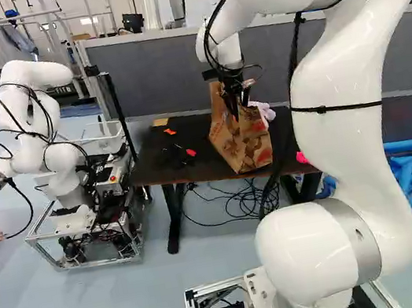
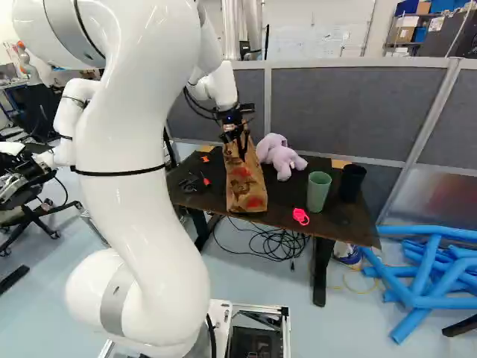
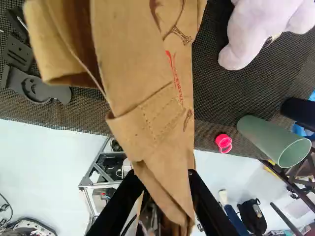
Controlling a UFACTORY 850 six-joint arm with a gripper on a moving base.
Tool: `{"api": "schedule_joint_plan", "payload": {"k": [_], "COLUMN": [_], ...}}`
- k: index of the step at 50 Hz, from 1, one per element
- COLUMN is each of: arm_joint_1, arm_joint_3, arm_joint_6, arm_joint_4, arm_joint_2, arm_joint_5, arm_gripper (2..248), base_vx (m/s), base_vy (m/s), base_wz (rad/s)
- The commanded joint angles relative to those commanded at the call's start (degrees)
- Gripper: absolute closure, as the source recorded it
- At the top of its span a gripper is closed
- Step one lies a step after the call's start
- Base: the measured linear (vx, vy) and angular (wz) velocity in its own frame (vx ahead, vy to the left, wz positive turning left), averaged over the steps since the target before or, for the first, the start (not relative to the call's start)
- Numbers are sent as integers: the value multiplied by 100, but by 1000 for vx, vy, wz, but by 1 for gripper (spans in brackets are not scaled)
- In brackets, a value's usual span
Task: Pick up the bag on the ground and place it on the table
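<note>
My gripper (image 1: 238, 99) is over the table (image 1: 193, 168), shut on the upper part of the brown paper bag (image 1: 240, 141). In the right base view the bag (image 2: 244, 179) stands upright below the fingers, its lower end by the front edge of the table (image 2: 283, 200). Whether its bottom bears on the tabletop cannot be told. The wrist view shows the folded paper of the bag (image 3: 147, 98) running between both dark fingers of the gripper (image 3: 165, 199), hiding their tips in part.
A lilac plush toy (image 2: 280, 156), green cup (image 2: 318, 191), black cup (image 2: 352, 182) and pink object (image 2: 300, 216) are on the table right of the bag; small dark parts (image 2: 192, 183) lie left. Another robot (image 1: 53, 149) stands left. Cables (image 2: 272, 244) and blue tubes (image 2: 425, 276) lie on the floor.
</note>
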Motion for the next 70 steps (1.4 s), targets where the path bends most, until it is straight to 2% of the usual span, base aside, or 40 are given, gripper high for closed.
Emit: {"api": "schedule_joint_plan", "payload": {"k": [3,4,8,9,13,14,18,19,24,25,29,30,34,35,70], "arm_joint_1": [0,0,0,0,0,0,0,0,0,0,0,0,0,0,-1], "arm_joint_3": [0,0,0,0,0,0,0,0,0,0,0,0,0,0,82], "arm_joint_6": [0,0,0,0,0,0,0,0,0,0,0,0,0,0,0], "arm_joint_4": [0,0,0,0,0,0,0,0,0,0,0,0,0,0,0], "arm_joint_2": [0,0,0,0,0,0,0,0,0,0,0,0,0,0,568], "arm_joint_5": [0,0,0,0,0,0,0,0,0,0,0,0,0,0,-10], "arm_gripper": [224,211,211,178,178,144,144,108,108,73,73,36,36,4,3], "base_vx": [0,0,0,0,0,0,0,0,0,0,0,0,0,0,0], "base_vy": [0,0,0,0,0,0,0,0,0,0,0,0,0,0,0], "base_wz": [0,0,0,0,0,0,0,0,0,0,0,0,0,0,0]}}
